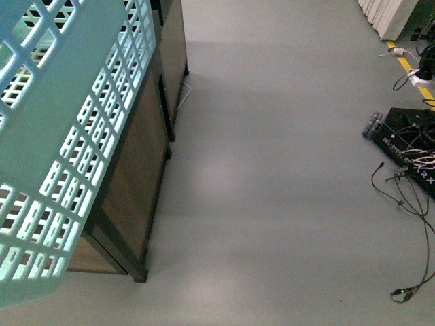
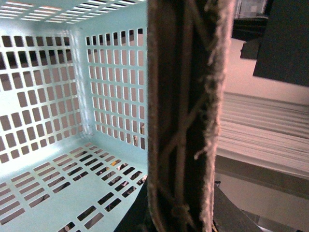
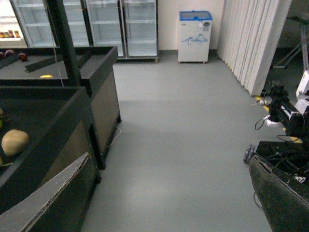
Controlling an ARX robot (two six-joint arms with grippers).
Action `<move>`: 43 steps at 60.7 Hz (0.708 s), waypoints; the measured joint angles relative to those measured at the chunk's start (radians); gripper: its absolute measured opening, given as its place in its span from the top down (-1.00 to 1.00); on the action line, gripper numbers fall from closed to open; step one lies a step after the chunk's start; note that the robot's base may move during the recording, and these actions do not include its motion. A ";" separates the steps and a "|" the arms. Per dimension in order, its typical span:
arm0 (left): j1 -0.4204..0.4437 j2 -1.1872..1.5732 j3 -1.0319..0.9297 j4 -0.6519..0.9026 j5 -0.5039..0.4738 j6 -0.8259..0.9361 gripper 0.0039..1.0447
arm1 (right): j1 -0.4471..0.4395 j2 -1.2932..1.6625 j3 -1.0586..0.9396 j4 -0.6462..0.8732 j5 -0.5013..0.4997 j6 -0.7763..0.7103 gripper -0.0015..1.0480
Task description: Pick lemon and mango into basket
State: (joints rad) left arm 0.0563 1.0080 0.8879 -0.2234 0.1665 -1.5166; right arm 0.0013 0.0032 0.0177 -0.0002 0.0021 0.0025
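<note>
The pale turquoise slotted basket (image 1: 61,136) hangs tilted at the left of the front view, above the floor. In the left wrist view I look into the basket (image 2: 53,193), which holds no fruit, and its brown ribbed handle (image 2: 186,96) runs straight through my left gripper (image 2: 181,218), which is shut on it. My right gripper (image 3: 170,159) is open over bare floor with nothing between its fingers (image 3: 53,200). A small yellow fruit (image 3: 46,76) lies in the far display bin. I cannot tell whether it is the lemon or the mango.
Dark wooden display bins (image 1: 136,176) stand along the left, holding a tan oval fruit (image 3: 14,141) and red apples (image 3: 22,56). Grey floor (image 1: 272,170) stretches ahead. A black base with loose cables (image 1: 411,159) lies at the right. Glass fridges and a small freezer (image 3: 194,36) line the back wall.
</note>
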 joint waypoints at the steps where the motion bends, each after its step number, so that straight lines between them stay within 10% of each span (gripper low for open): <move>1: 0.000 0.000 0.000 0.000 0.002 0.000 0.88 | 0.000 -0.001 0.000 -0.001 -0.002 0.000 -0.83; 43: 0.000 0.000 0.000 -0.001 0.001 0.001 0.88 | 0.000 0.000 0.000 -0.002 -0.002 0.000 -0.83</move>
State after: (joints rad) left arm 0.0566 1.0077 0.8879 -0.2241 0.1673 -1.5158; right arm 0.0013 0.0029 0.0177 -0.0017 0.0006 0.0029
